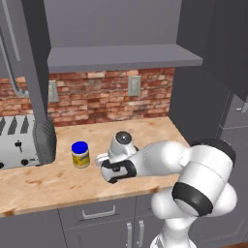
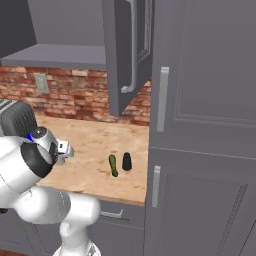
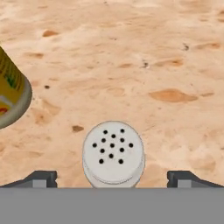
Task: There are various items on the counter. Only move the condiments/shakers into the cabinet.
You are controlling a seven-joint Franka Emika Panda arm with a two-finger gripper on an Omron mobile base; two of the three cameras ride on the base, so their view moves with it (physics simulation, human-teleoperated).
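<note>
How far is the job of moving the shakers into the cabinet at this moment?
Nothing is stored yet: the cabinet shelf looks bare. In hand: the open pincer hangs over the light-grey shaker, one finger on each side, not gripping. Left: that shaker, the yellow-labelled jar and the black shaker. The green vegetable stays on the counter.

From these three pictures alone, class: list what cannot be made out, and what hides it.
- Light-grey shaker, hand view: its base, cut off by the bottom band.
- Yellow-labelled jar, hand view: cut by the left edge; label unreadable.
- Gripper, left base view: fingers hidden behind the arm.
- Toaster, left base view: partly behind the cabinet door.
</note>
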